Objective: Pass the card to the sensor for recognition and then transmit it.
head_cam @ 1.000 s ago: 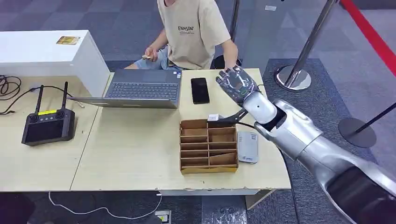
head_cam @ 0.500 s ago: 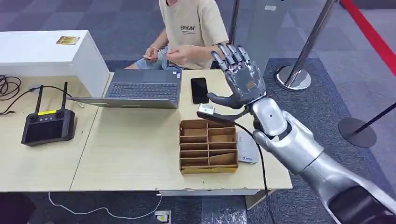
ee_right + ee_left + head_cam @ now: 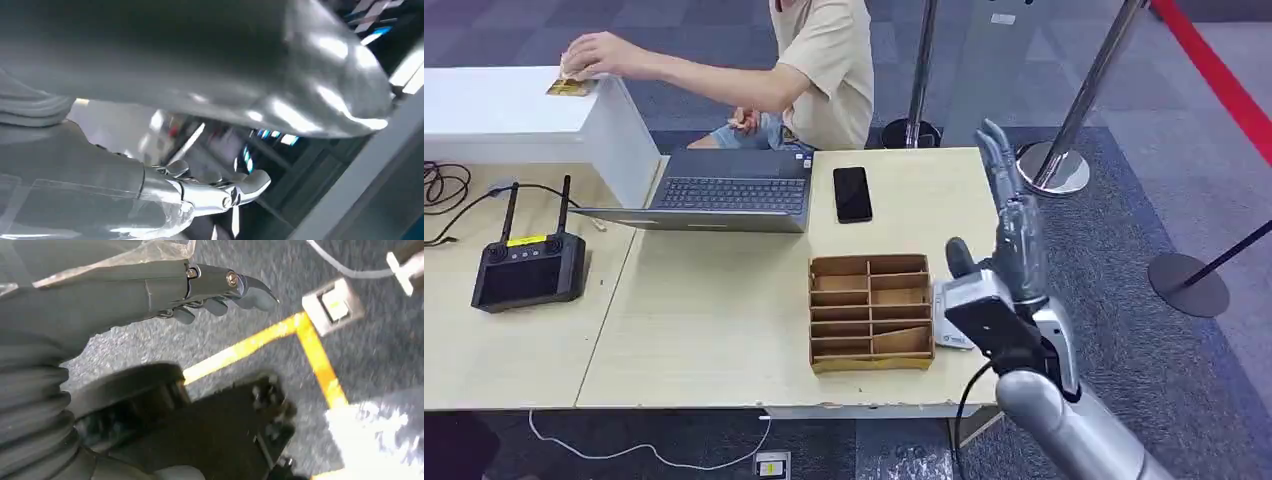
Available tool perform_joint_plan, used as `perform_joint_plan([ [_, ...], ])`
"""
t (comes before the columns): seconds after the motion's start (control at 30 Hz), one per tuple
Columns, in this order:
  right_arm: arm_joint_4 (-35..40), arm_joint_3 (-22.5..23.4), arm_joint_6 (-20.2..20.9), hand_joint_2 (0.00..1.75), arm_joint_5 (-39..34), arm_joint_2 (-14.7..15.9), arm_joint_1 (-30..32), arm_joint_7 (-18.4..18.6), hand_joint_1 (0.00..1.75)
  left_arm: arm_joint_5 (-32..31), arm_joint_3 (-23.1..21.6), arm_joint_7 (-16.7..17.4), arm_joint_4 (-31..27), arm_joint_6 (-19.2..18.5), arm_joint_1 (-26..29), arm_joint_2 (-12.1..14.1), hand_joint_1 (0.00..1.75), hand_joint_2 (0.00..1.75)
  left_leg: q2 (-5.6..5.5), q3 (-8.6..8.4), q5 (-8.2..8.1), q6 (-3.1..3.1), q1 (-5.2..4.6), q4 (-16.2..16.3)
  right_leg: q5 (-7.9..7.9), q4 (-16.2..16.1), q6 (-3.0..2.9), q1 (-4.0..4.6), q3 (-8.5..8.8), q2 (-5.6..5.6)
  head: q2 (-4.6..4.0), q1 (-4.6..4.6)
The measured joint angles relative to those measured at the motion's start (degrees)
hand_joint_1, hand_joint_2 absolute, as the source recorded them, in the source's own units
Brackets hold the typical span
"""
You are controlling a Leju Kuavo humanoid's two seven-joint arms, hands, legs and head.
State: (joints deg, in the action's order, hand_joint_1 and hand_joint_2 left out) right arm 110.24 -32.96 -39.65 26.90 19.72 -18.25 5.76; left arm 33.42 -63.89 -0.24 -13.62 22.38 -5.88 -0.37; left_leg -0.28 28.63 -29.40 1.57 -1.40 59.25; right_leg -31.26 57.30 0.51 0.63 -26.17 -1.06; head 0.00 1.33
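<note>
Head view: right hand [image 3: 1014,245] has pulled back from the person [image 3: 824,60], fingers straight, holding nothing.

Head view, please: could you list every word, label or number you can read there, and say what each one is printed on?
None can be read.
Person's beige T-shirt: no print shows.
Yellow label on the black remote controller: too small to read.
Blue mark on the grey card reader beside the cardboard organizer: blurred.
Yellowish card on the white cabinet: pattern unreadable.
Laptop keys: too small.
</note>
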Motion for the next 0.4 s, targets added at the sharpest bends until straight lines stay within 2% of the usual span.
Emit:
perform_joint_plan([
  [0.17, 9.4, 4.1, -0.2, 0.00, -11.4, 0.0, 9.2, -7.9, 0.00, -0.2, 0.0, 0.2, 0.1, 2.2, 0.0, 0.0, 0.00, 1.75, 0.05, 0.04, -0.01, 0.00, -0.02, 0.0, 0.00, 0.0, 0.00, 0.00, -0.02, 0.03, 0.00, 0.00],
  [0.4, 15.1, 6.9, 3.0, 0.00, -17.7, 0.3, 17.4, -9.5, 0.00, -0.1, 0.0, 1.8, 0.2, 2.1, 0.0, 0.1, 0.00, 1.75, 0.08, -0.01, -0.01, 0.00, -0.01, 0.0, 0.00, 0.0, 0.00, 0.00, -0.01, 0.03, 0.00, -0.02],
])
